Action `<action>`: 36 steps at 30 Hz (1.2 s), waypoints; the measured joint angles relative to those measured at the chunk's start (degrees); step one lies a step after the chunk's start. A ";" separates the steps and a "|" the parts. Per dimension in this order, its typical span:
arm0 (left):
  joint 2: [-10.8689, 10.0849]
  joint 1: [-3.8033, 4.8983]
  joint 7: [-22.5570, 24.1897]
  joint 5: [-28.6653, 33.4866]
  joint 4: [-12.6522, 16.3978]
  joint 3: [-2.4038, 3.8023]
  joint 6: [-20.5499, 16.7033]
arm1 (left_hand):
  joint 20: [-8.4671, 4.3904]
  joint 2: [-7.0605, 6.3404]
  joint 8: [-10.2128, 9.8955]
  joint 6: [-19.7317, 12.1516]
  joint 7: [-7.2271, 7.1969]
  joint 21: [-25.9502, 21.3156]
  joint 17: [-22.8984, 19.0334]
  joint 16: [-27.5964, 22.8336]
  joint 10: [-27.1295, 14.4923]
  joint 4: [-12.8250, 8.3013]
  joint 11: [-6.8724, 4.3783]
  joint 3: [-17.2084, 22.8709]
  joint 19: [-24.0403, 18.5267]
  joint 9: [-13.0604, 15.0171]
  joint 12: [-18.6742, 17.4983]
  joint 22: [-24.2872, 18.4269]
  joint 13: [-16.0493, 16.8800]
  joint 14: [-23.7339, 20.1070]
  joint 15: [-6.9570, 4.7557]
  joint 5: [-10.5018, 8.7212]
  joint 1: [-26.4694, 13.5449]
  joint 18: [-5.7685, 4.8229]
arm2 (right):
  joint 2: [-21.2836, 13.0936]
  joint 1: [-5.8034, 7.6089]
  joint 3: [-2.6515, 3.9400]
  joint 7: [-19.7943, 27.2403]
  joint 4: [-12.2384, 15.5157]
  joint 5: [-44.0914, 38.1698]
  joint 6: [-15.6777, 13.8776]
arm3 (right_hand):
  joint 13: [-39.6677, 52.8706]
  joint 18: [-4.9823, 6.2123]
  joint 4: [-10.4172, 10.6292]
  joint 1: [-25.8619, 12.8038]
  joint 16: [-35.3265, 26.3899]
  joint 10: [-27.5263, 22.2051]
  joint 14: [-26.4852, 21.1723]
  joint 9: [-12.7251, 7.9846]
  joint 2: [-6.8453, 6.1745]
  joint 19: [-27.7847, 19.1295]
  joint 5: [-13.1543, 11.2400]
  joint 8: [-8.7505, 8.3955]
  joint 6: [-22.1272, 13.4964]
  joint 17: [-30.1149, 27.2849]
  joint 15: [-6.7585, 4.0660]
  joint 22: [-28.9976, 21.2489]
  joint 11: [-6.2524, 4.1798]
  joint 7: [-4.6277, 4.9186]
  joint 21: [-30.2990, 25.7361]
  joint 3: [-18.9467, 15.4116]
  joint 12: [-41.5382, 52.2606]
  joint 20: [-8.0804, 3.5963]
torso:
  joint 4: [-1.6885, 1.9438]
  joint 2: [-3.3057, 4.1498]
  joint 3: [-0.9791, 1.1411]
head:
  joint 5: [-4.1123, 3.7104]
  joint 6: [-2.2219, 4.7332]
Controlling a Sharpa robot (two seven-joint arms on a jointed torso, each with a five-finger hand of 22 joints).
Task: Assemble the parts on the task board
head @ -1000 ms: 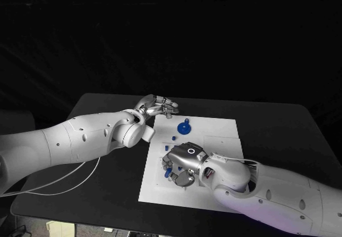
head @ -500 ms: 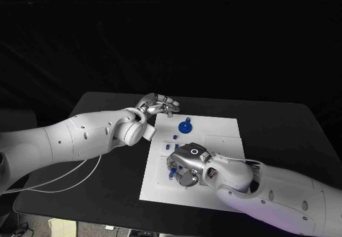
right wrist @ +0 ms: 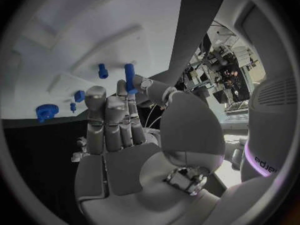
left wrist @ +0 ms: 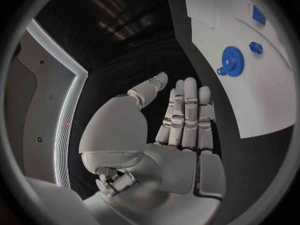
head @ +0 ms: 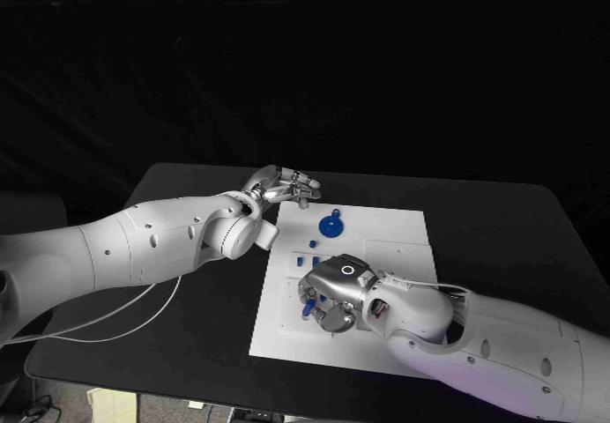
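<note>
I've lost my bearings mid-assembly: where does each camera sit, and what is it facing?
Head view: on the robot's head, looking down at the task board; both arms enter.
Left wrist view: behind the left hand, facing the board's edge and the blue gear.
Right wrist view: behind the right hand, which pinches a blue peg.
Shared: all three show the gear.

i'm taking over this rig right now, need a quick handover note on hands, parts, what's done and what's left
Left hand: holds nothing, fingers straight and together, off the far left corner of the task board.
Right hand: low over the middle of the board, pinching a small blue peg between thumb and a finger.
Parts: blue gear near the board's far edge with a small blue piece beside it; a few small blue pieces sit just beyond the right hand.
Done: one peg picked up.
Left: seat that peg, then the gear and the remaining small pieces. Whether any are already seated, I cannot tell.
</note>
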 measured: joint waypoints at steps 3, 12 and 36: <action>0.01 0.00 0.00 0.00 0.00 0.00 0.00 | 0.00 0.00 0.00 0.00 0.00 0.00 0.00 0.00 0.00 0.00 0.00 0.00 0.00 0.00 0.00 0.03 0.00 0.00 0.00 0.00 0.00 0.00 | 0.03 0.02 -0.06 0.00 0.00 -0.02 0.00 | 0.00 0.00 0.00 0.00 0.00 0.00 0.00 0.00 0.01 0.00 0.00 0.00 -0.01 0.00 0.00 0.00 0.00 0.00 0.00 0.00 0.00 0.00 | 0.01 0.00 -0.04 | -0.02 0.00; -0.02 0.00 0.00 0.00 -0.04 0.00 0.01 | 0.00 0.00 0.00 0.00 0.00 0.00 0.02 0.00 0.00 0.00 0.00 0.00 0.00 0.00 0.00 0.03 0.00 0.00 0.00 0.00 0.00 0.00 | -0.20 -0.25 -0.31 0.02 0.55 0.03 -0.01 | 0.05 0.00 -0.07 0.10 0.00 0.00 0.00 0.02 0.10 0.00 0.00 -0.03 -0.10 0.00 0.00 -0.01 0.00 -0.09 0.00 -0.07 0.12 0.02 | 0.04 0.01 -0.04 | 0.03 -0.09; -0.02 0.00 -0.01 0.00 -0.04 0.00 0.02 | 0.00 -0.01 0.00 0.00 0.00 -0.23 0.11 0.00 0.00 0.00 0.00 0.00 0.00 0.00 0.00 0.07 0.00 0.00 0.00 0.00 0.01 0.00 | 0.69 -0.19 -0.60 -0.81 -0.06 -2.05 1.48 | 0.19 0.00 -0.24 -0.01 0.00 0.18 0.00 0.11 0.47 0.10 -0.22 0.00 0.21 -0.05 0.00 -0.02 -0.19 -0.18 0.00 0.07 0.27 0.14 | -0.01 0.01 -0.02 | 0.10 -0.24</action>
